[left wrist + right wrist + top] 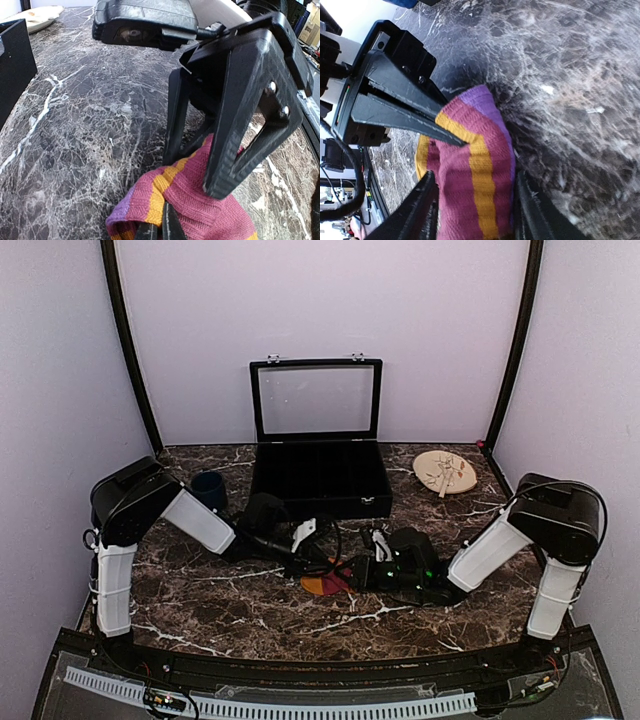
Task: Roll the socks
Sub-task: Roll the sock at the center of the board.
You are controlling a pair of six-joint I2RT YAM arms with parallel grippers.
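One red sock [470, 200] lies in the middle of the worktop [580, 100]. The left gripper [459, 141] pinches its edge so it cannot slip. The right gripper [476, 175] sits around it, maybe to roll it; I cannot tell if it squeezes.

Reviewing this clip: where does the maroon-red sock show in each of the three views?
Top external: the maroon-red sock lies low centre, below the black case in the picture.
Left wrist: bottom centre, cut off by the lower edge.
Right wrist: from the centre to the bottom edge.
Shared landmark: the dark marble tabletop beneath it in all three.
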